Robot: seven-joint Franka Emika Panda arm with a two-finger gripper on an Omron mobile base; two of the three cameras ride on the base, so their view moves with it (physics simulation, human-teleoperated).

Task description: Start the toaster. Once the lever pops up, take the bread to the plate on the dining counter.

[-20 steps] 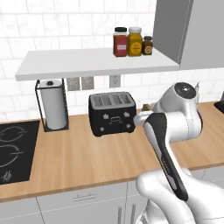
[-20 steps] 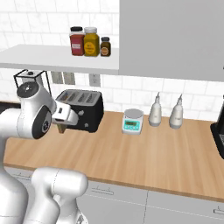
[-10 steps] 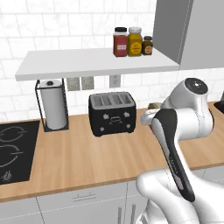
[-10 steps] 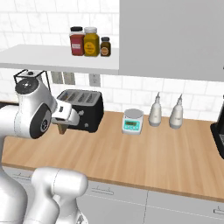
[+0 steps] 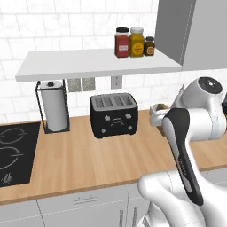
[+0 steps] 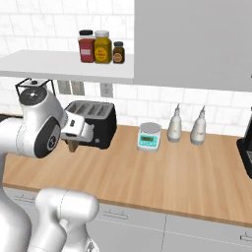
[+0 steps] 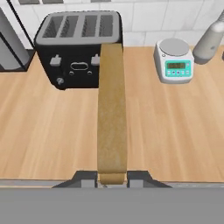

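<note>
The bread (image 7: pixel 112 118), a tan slice seen edge-on, sticks out from between my fingertips in the hand view. My gripper (image 7: pixel 112 177) is shut on its near end. The black toaster (image 7: pixel 78 48) stands beyond it on the wood counter along the tiled wall, its slots showing no bread. In the left base view my gripper (image 5: pixel 156 116) hangs to the right of the toaster (image 5: pixel 113 114), a little above the counter. In the right base view the bread (image 6: pixel 73 145) pokes down below my hand, in front of the toaster (image 6: pixel 96 120). The plate and the dining counter are out of view.
A paper towel roll (image 5: pixel 55 111) and a black cooktop (image 5: pixel 13 153) lie left of the toaster. Right of it stand a small scale (image 6: pixel 149 137), two pale bottles (image 6: pixel 174 124) and a black coffee machine (image 6: pixel 246 155). A shelf (image 5: pixel 88 62) with jars hangs overhead.
The arm has swung to the right, away from the toaster's front, still holding the bread. The toaster and the other things have not moved.
</note>
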